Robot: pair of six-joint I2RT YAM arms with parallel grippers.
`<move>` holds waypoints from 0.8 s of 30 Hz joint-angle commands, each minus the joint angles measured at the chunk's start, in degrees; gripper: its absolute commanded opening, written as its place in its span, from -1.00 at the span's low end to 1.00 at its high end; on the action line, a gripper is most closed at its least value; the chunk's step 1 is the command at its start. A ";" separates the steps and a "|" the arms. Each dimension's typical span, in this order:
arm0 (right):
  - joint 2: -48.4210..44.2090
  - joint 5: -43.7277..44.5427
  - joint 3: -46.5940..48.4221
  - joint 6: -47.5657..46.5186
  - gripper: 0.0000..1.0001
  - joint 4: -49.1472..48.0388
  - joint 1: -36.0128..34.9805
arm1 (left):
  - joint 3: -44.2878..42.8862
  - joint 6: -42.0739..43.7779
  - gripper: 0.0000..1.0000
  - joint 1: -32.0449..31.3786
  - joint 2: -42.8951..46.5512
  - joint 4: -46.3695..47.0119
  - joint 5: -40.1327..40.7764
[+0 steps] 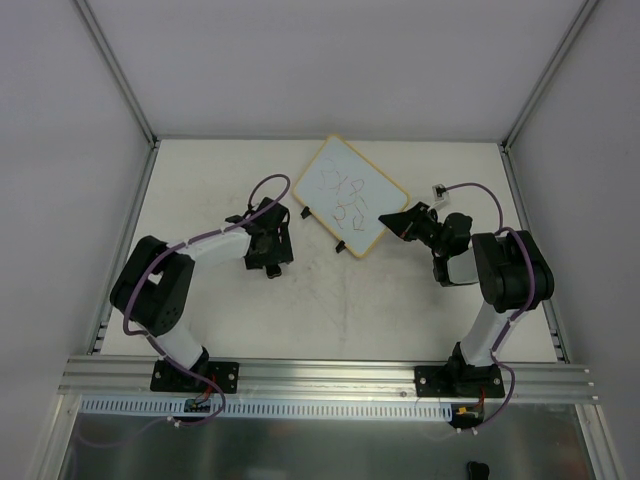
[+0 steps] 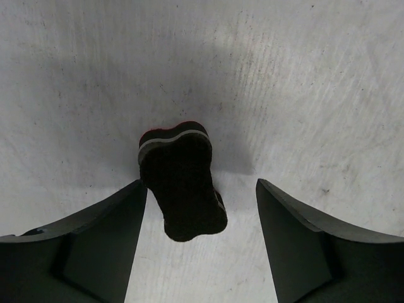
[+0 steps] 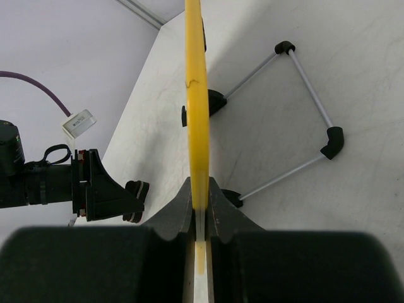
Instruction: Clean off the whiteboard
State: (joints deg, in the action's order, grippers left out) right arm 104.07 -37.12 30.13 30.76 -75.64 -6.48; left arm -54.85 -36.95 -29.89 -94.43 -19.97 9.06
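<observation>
The whiteboard [image 1: 350, 195] lies slanted at the table's middle back, with red scribbles on its white face and two black clips [image 1: 342, 246] on its near-left edge. My right gripper [image 1: 404, 220] is shut on its right edge. In the right wrist view the board's yellow-tan edge [image 3: 196, 95] runs upright between the closed fingers of my right gripper [image 3: 200, 192]. My left gripper [image 1: 270, 255] is open, left of the board. In the left wrist view my left gripper [image 2: 199, 208] straddles a small black eraser [image 2: 183, 183] with a red and white layer, lying on the table.
A thin wire stand with black joints [image 3: 332, 140] juts from the board over the table. The left gripper [image 3: 95, 189] and the eraser [image 3: 136, 192] show beyond the board. White walls and metal posts [image 1: 115, 70] enclose the table; an aluminium rail [image 1: 330, 375] runs along the near edge.
</observation>
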 commanded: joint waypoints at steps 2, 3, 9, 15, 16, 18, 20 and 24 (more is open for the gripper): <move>-0.71 1.35 0.10 -2.02 -1.00 -12.17 -0.11 | -0.79 -0.93 0.39 0.88 -1.10 -1.13 -0.80; -0.71 1.44 0.10 -2.02 -1.00 -12.17 -0.11 | -0.52 -1.02 0.38 1.06 -1.10 -1.04 -0.80; -0.63 1.35 0.19 -1.94 -1.00 -12.17 -0.11 | 0.62 -1.55 0.07 2.82 -1.63 -1.04 -1.33; -0.45 1.44 0.19 -1.85 -1.00 -12.17 -0.11 | 1.32 -0.67 -0.21 4.22 -1.10 -0.95 -2.47; -0.54 1.44 0.11 -1.85 -1.00 -12.17 -0.11 | 1.41 -0.49 -0.24 4.49 -1.10 -0.95 -2.64; -0.54 1.44 0.19 -1.85 -1.00 -12.17 -0.20 | 1.59 -0.05 -0.37 4.66 -1.10 -1.04 -2.99; -0.45 1.53 0.10 -1.76 -1.00 -12.17 -0.02 | 1.68 0.56 -0.45 4.84 -1.19 -0.95 -3.26; -0.45 1.44 0.19 -1.67 -1.00 -12.17 -0.02 | 1.15 1.70 -0.70 5.19 -1.11 -0.87 -5.01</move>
State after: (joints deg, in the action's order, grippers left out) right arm 104.07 -37.10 30.13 30.79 -75.64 -6.48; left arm -54.50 -36.80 -25.39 -95.35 -19.86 6.07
